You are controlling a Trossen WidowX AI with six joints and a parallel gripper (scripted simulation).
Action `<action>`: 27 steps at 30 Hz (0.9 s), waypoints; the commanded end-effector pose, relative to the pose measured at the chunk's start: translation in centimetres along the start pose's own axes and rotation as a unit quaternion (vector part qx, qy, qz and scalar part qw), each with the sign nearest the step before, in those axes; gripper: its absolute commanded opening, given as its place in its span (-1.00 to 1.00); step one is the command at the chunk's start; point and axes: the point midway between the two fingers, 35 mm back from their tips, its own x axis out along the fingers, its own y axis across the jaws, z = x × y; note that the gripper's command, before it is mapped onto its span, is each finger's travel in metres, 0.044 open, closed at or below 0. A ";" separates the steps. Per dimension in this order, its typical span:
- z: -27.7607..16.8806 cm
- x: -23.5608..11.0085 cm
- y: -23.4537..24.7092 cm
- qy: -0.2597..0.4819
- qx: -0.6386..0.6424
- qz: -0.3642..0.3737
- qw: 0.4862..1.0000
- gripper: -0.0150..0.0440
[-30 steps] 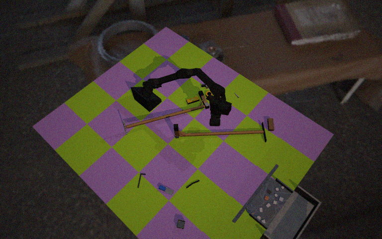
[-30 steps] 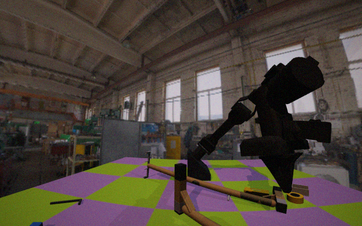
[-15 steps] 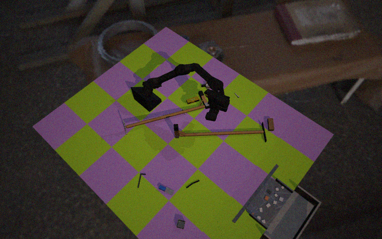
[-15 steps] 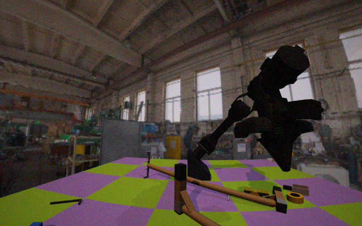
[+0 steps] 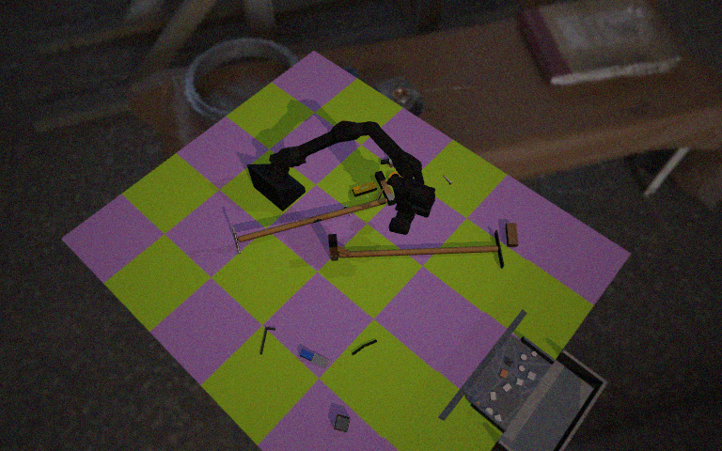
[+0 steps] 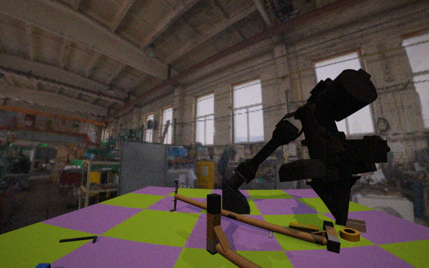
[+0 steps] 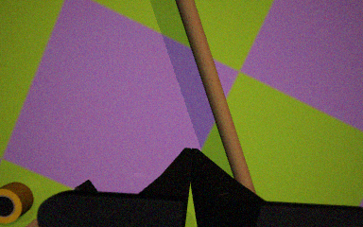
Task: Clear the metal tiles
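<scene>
Looking down from the top view first.
Arm: the black arm bends over the checkered table (image 5: 175, 191), and its gripper (image 5: 400, 223) hangs above a purple square near the middle.
Fingers: pressed tight together with nothing between them.
Long scraper: the long scraper (image 5: 420, 250) lies flat on the table at about 5 o'clock from the gripper, apart from it. It has a dark block at its 9 o'clock end and a thin dark blade at its 3 o'clock end.
Rake: a second long stick, the rake (image 5: 308, 219), lies at 9 o'clock from the gripper, with thin metal teeth at its far 9 o'clock end.
Bench plate: the steel bench plate (image 5: 508, 380) sits at the 5 o'clock corner of the table, with the small metal tiles (image 5: 519, 381) on it.
Catch box: the catch box (image 5: 564, 407) touches the plate on its 4 o'clock side.

Exterior view.
Gripper: the gripper (image 6: 341, 218) points down, with its tip well above the table.
Tape: a yellow tape roll (image 6: 349, 234) lies well beyond and below the tip, at 4 o'clock.
Scraper: its block end (image 6: 213, 218) stands up at the front.

Wrist view.
Fingers: the two black fingers meet in a point, shut on nothing.
Stick: a brown handle (image 7: 215, 90) runs from 12 o'clock down past the fingers on their 3 o'clock side.
Tape: the yellow roll (image 7: 14, 202) shows at 8 o'clock.
</scene>
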 end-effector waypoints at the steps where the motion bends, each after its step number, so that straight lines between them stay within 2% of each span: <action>1: -0.1 0.9 -0.1 0.002 0.003 -0.002 1.000 -0.49; 27: -1.1 6.5 0.0 0.000 0.009 -0.003 1.000 -0.49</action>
